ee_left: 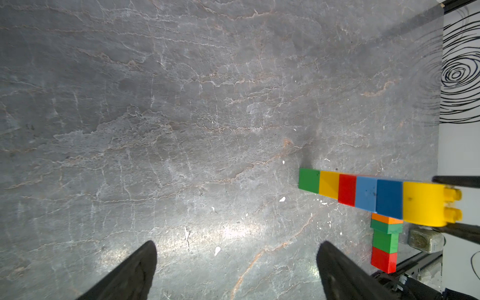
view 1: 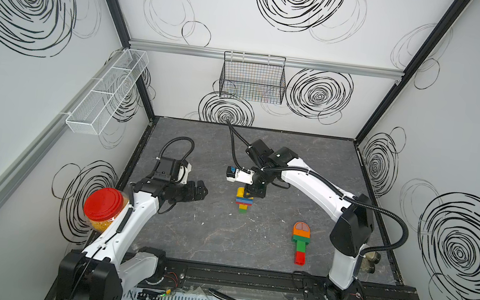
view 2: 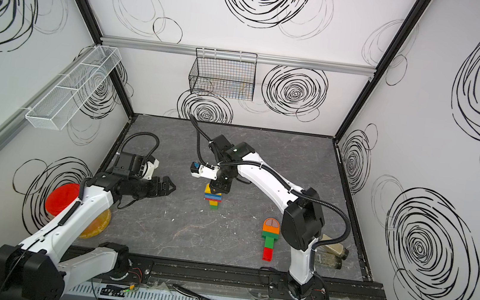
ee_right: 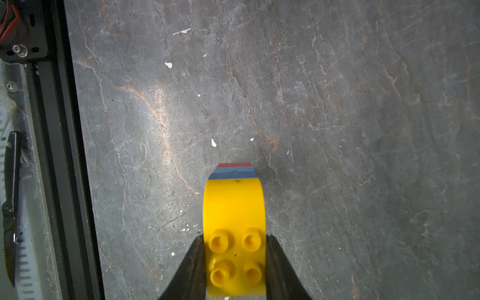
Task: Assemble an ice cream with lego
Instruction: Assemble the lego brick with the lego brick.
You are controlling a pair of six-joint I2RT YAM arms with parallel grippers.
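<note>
From where I'm standing, the right end effector [ee_right: 235, 246] is clamping its jaws tight on the yellow dome piece [ee_right: 233, 205], which is sitting as the top of an upright lego stack [view 1: 244, 201] near the middle of the table [view 1: 221, 242]. Below the dome I'm seeing dark blue, light blue, red, yellow and green bricks, with the green one looking to be resting on the table. The left end effector [ee_left: 236, 249] is hanging at the stack's 9 o'clock, near it but apart, with its jaws spread wide and holding nothing. Over toward 4 o'clock a second lego ice cream [view 1: 300, 242] is lying flat, orange dome on orange, green and red bricks, looking complete. I'm judging the build as nearly finished: the scoop is on, and what seems left is pressing it firmly home and letting go without toppling the tall, narrow stack.
</note>
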